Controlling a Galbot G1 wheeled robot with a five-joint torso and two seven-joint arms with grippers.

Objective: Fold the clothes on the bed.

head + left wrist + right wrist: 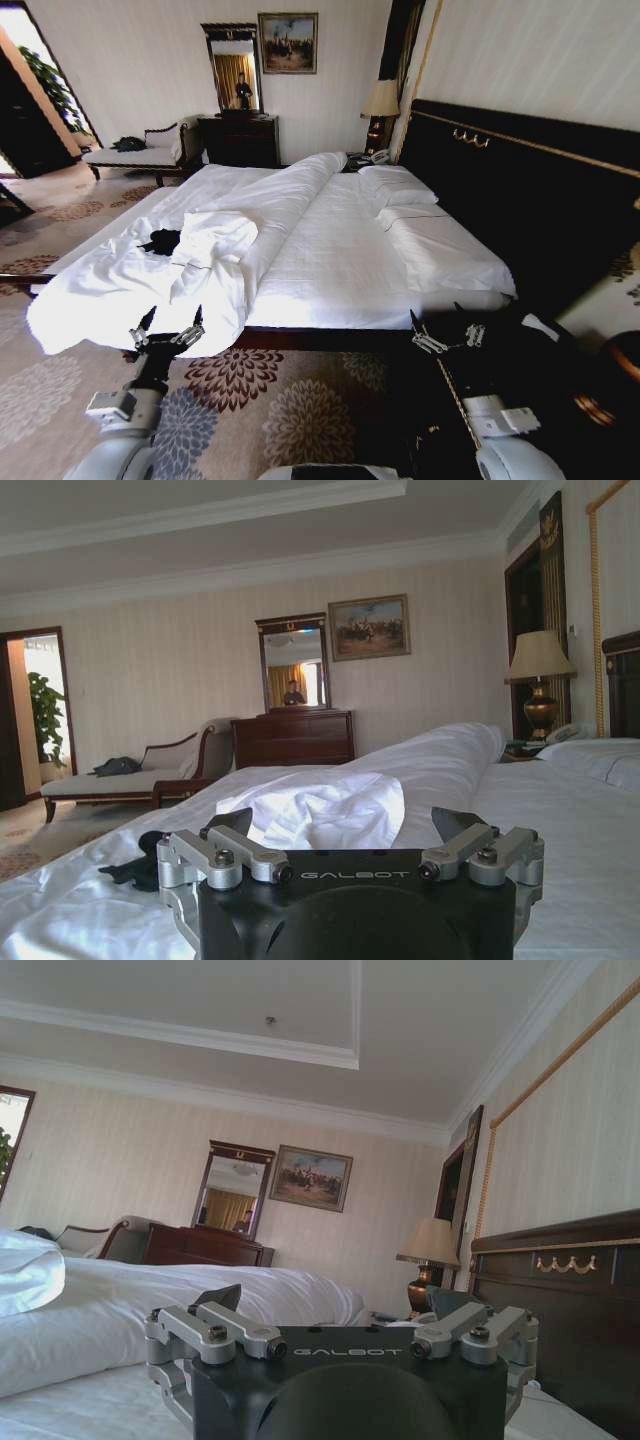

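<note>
1. The bed [350, 260] is lying crosswise before the robot, its dark headboard [520, 190] standing on the robot's right and white pillows [400, 190] resting against that end.
2. The black T-shirt [160, 241] is sitting crumpled on the bed's left part, on top of rumpled white bedding, just beside a bunched fold of the white duvet [215, 240].
3. The left hand [167, 328] is hovering over the near edge of the bed, well short of the T-shirt, with its fingers spread wide apart and gripping nothing.
4. In the left wrist view the T-shirt [135, 865] is showing just past the left hand [340, 825], beside the raised duvet fold [320, 810].
5. The right hand [445, 332] is hanging at the bed's near edge toward the headboard end, fingers likewise wide open and empty.
6. Beyond the bed, a chaise [140, 152] is carrying a dark bag [128, 144] on its white cushion, next to a dark wooden dresser [240, 140] with a mirror [232, 68].
</note>
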